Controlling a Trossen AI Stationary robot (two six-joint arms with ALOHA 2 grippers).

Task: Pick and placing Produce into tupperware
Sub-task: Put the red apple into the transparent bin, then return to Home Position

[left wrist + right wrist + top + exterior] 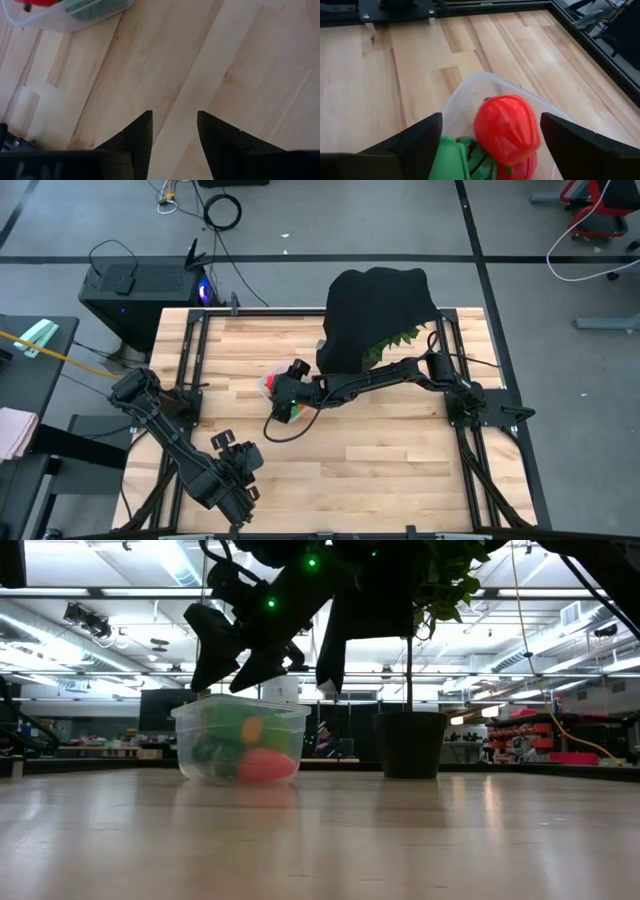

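Small clear plastic tupperware box with rounded corners (240, 745) sits on the light wooden tabletop (400, 450) a little left of centre in the high view, just at 7 o'clock of the black cloth mound (378, 315) with spiky green leaves (395, 340) poking out. Right gripper (490, 135) hangs directly over the box, fingers spread wide with a round red toy fruit (506, 129) between them; cannot tell whether the pads touch it. Below it in the box: a light green toy (447, 160), an orange piece (252, 728), a red-pink one (265, 765) against the near wall. Box rim stands clear of the gripper in the low view. Left gripper (174, 132) waits at the table's 7 o'clock corner, fingers parted on nothing, bare wood ahead. Open board lies from 3 through 6 o'clock; black frame rails (462, 450) edge both sides.
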